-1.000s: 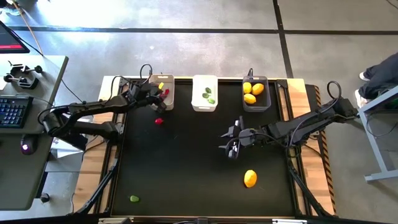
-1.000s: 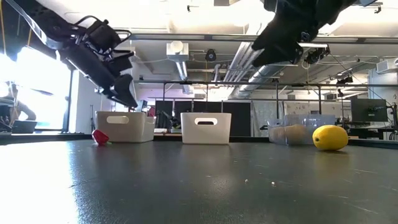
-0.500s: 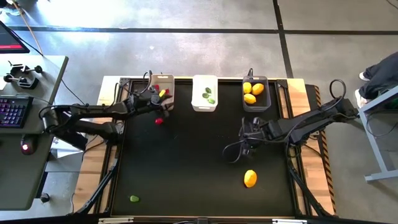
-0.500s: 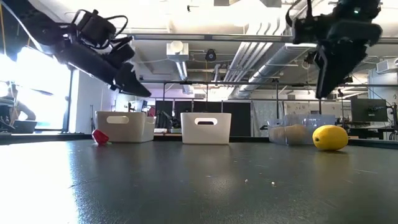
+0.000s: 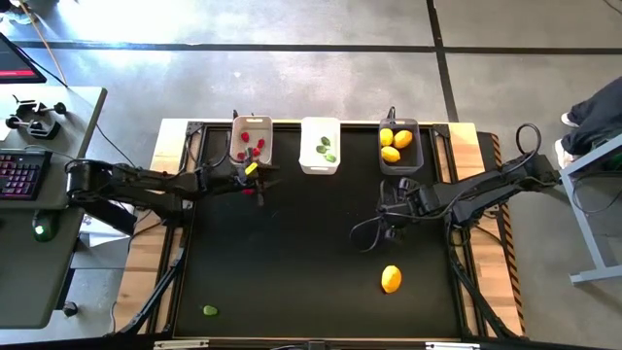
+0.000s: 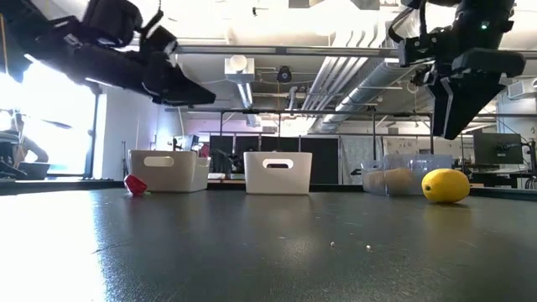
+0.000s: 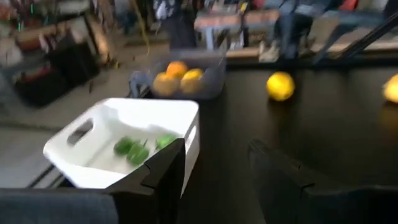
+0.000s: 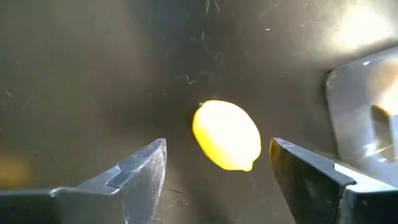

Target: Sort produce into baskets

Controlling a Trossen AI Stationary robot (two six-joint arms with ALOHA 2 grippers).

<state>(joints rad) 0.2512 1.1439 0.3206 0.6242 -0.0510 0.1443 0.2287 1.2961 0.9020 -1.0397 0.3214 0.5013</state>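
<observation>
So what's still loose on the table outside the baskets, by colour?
Yellow lemon: 1
Red piece: 1
Green piece: 1
Total: 3

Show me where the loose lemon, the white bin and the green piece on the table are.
lemon point(image 5: 391, 279), high view, middle of the fruit
white bin point(image 5: 320, 166), high view, near rim
green piece point(image 5: 210, 311), high view, its middle
</observation>
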